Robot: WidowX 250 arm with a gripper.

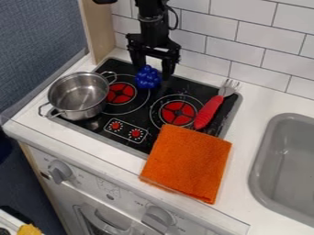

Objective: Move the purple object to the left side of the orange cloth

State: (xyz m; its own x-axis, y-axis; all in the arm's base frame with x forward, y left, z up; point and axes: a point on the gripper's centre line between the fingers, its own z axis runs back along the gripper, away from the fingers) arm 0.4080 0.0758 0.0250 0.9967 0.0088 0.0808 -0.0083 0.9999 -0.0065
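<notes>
Currently, the black two-finger gripper (153, 72) hangs over the back of the black toy stovetop (158, 102), its fingers spread apart with the deep blue-purple, lumpy, grape-like bunch (148, 77) between them; whether either finger touches it, I cannot tell. The bunch is beside the left red burner (120, 92), behind and to the left of the folded orange cloth (187, 161), well apart from it. That cloth overlaps the stovetop's front right corner and spreads onto the white counter (265, 102). On the left side of the stovetop stands a shiny metal pot with two loop handles (80, 95). Near the right red burner (178, 113) lies a red-handled metal fork (210, 110), tines toward the white tiled wall (252, 43). A grey sink (262, 158) is set into the counter at the right.
</notes>
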